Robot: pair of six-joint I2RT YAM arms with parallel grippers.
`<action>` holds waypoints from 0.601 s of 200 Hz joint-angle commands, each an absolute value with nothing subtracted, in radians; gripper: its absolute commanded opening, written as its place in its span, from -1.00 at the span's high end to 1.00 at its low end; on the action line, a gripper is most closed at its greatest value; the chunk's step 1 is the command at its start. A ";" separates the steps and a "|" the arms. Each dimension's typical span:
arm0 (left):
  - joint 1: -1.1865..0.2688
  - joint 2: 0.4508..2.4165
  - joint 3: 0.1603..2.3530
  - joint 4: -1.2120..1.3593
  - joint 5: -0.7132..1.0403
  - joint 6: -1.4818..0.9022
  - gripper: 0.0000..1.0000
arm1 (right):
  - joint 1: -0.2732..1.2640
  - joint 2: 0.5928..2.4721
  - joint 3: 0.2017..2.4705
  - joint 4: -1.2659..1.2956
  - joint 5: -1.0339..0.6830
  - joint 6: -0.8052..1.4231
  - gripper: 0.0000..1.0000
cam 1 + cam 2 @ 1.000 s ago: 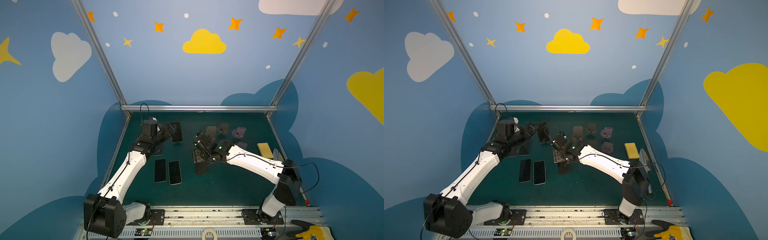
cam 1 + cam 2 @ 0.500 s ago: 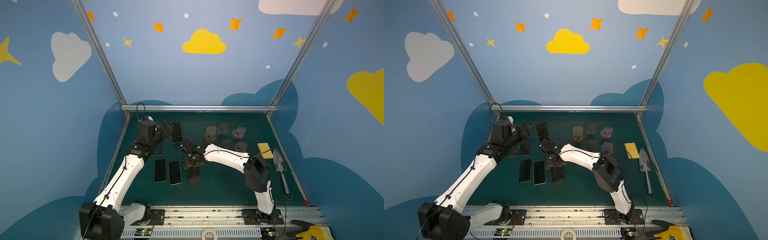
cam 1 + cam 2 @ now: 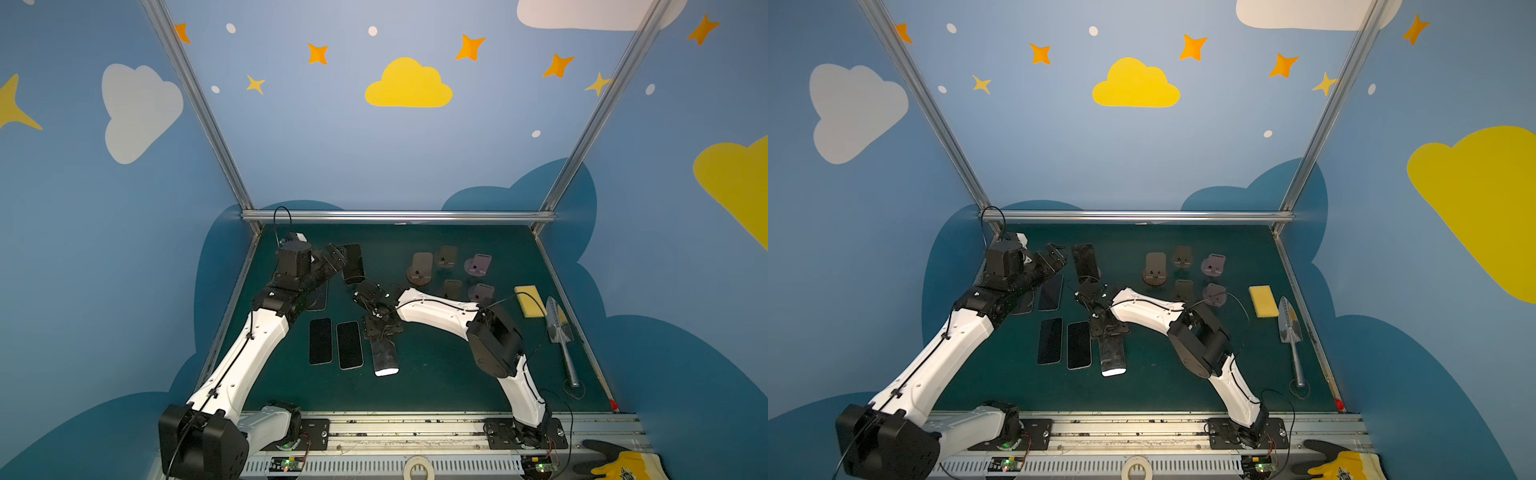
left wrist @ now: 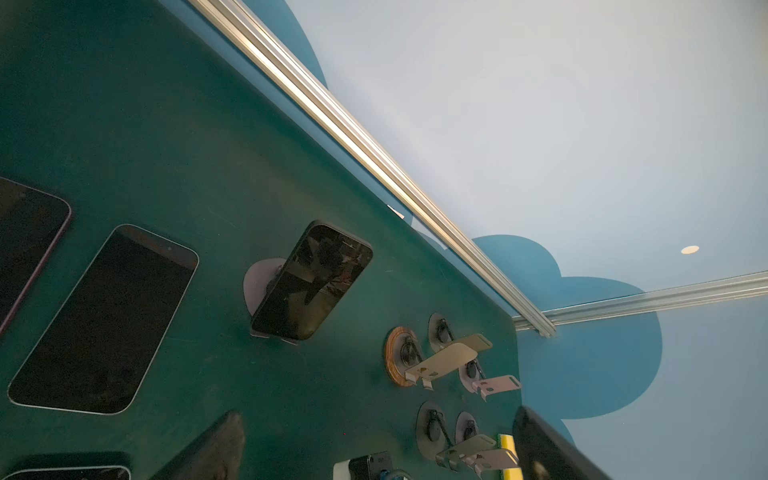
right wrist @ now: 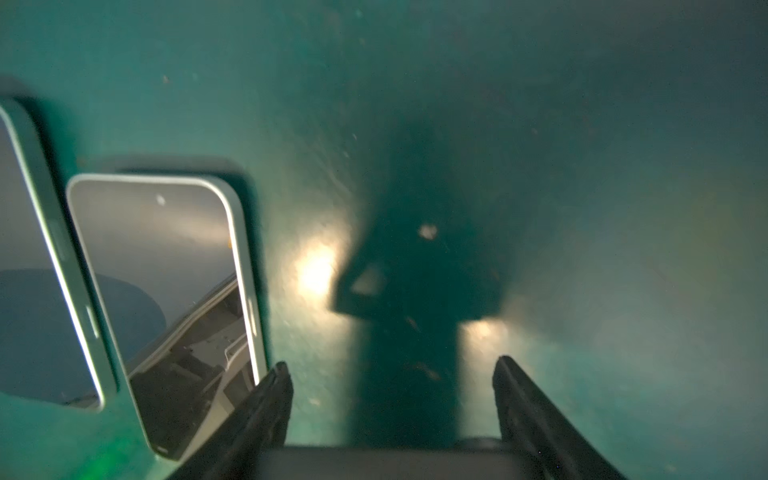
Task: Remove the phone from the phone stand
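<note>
The robot's left hand [image 3: 338, 256] [image 3: 1059, 258] hung released, fingers spread wide and grasping nothing, just short of the dark phone [image 3: 353, 264] [image 3: 1086, 262] [image 4: 311, 286]. The phone leaned nearly upright on its lilac phone stand [image 4: 259, 286] directly ahead of that hand, close but apart from it, toward the back of the green table [image 3: 436, 382]. The right hand [image 3: 383, 337] [image 5: 390, 361], turned back toward the arms' bases, appeared from above to be grasping a second phone [image 3: 384, 353] [image 3: 1112, 353] by one short end. The dark slab reached out past its fingertips with a bright glare on the free end. The blurred right wrist view showed two parted fingers [image 5: 266, 407] with the hand's shadow on the table between them, and whether that phone touched the table could not be told. Just beside the right hand, on the side nearer the left arm, a pair of flat phones [image 3: 349, 345] [image 5: 166, 299] lay side by side, screens up. Behind the left hand, partly under its arm, lay more flat phones [image 3: 1051, 291] [image 4: 104, 320]. Five empty stands [image 3: 422, 266] were grouped well behind the right hand, beyond its forearm. A yellow sponge [image 3: 528, 300] and a metal trowel [image 3: 557, 328] lay farther off, near the table's edge on that arm's side.
</note>
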State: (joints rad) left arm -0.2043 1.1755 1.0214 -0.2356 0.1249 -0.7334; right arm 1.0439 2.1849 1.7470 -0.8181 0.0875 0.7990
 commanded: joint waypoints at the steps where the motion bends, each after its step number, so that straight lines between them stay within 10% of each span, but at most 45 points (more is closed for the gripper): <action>1: -0.207 1.175 1.019 -0.227 0.125 -0.721 -1.00 | 1.041 2.227 1.793 -0.820 0.122 0.832 -0.24; 120: -0.206 1.187 1.015 -0.221 0.123 -0.721 -1.00 | 1.048 2.270 1.772 -0.733 0.146 0.892 -0.37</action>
State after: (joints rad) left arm -0.2043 1.1839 1.0210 -0.2340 0.1257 -0.7334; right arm 1.0447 2.2383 1.7687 -0.7788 0.1413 0.8562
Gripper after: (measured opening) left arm 0.998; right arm 0.730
